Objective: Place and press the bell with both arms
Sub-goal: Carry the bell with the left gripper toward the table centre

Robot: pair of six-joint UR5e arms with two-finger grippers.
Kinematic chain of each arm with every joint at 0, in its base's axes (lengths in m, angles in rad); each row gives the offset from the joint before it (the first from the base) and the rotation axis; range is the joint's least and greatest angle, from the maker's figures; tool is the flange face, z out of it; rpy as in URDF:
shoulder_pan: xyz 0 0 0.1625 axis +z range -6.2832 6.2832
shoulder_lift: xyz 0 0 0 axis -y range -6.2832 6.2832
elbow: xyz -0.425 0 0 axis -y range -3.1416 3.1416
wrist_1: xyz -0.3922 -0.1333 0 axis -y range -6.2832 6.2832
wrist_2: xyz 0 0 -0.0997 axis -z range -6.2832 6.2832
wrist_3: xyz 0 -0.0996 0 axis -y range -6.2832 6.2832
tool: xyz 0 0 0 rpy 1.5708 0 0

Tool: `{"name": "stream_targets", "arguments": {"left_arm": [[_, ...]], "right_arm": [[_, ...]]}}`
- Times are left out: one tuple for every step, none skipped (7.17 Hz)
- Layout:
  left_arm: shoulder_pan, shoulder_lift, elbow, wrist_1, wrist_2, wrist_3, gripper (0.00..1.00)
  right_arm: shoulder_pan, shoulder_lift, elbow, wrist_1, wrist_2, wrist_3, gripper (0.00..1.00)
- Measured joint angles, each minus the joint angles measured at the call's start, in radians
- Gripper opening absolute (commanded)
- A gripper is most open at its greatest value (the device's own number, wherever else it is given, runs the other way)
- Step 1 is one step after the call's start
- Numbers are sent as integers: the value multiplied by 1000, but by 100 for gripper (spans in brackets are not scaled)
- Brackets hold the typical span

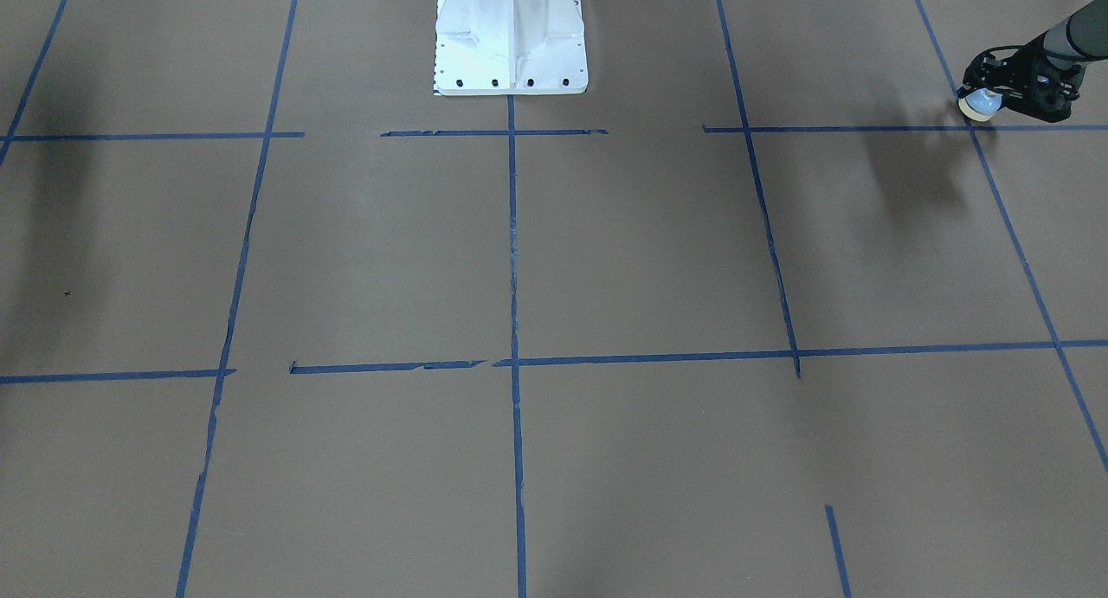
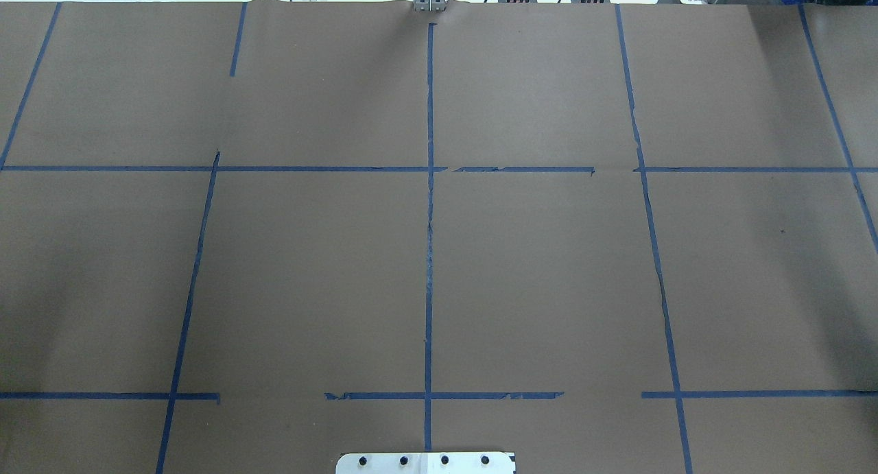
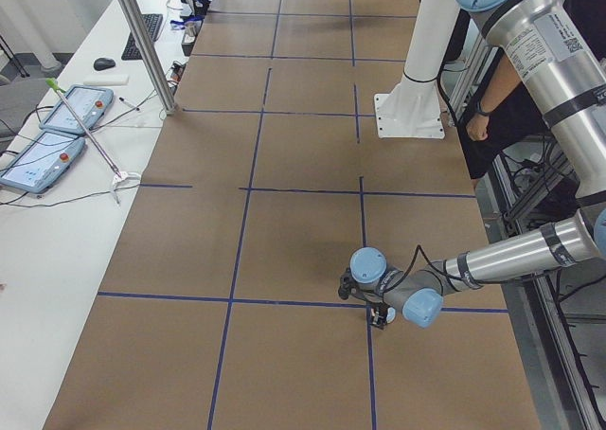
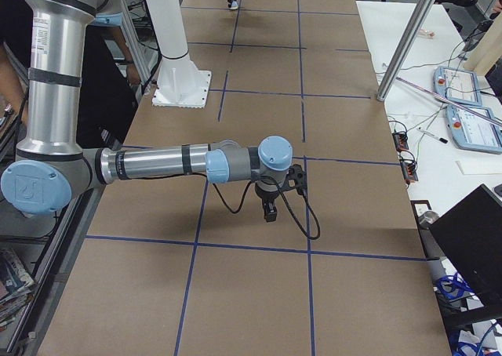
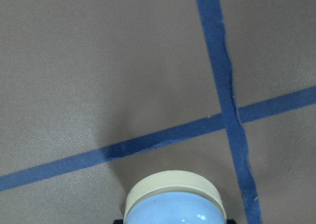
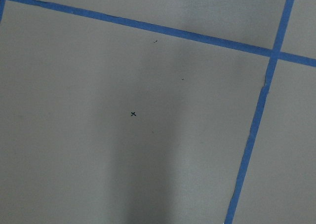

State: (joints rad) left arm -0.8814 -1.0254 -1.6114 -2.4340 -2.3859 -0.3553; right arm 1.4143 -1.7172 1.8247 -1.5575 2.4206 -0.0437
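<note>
The light-blue bell [image 1: 979,105] with its cream base rim sits in my left gripper [image 1: 992,93], which is shut on it at the far left of the table, near my base side. The bell is tilted, base toward the paper, just above a blue tape crossing [image 5: 229,118]. In the left wrist view the bell [image 5: 174,204] fills the bottom edge. My right gripper [image 4: 270,212] hangs point-down over the brown paper in the exterior right and left views; I cannot tell whether it is open or shut. Its fingers do not show in the right wrist view.
The white pedestal [image 1: 511,35] stands at mid-table on my side. Blue tape lines grid the brown paper. A small black x mark [image 6: 133,114] lies below my right wrist. A metal post [image 3: 142,42] and teach pendants [image 3: 57,127] stand on the side table.
</note>
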Motion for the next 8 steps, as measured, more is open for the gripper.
{"name": "stream_targets", "arguments": {"left_arm": [[-11,-19,-81,-11,-39,-89,7],[-16,-73,-156,-14,-56,-215,7],[-15,-153,-191,-13,-61,-326,7],[-14,-261,-205,8,-63,-421,7],[-11,-392,-210,73,-64,-494,7],[-9,-543,-207,193,-63,-540,7],[-1,-699,-196,346,-58,-561,7],[26,-837,-180,487,-33,-570,7]], "right_arm": [[0,1,0,0,0,0,100],[0,2,0,0,3,1,100],[0,4,-1,1,7,1,100],[0,7,-2,1,9,2,100],[-1,10,-2,1,8,2,100],[-1,11,-2,1,7,2,100],[0,13,-1,1,7,2,100],[0,15,1,3,6,2,100]]}}
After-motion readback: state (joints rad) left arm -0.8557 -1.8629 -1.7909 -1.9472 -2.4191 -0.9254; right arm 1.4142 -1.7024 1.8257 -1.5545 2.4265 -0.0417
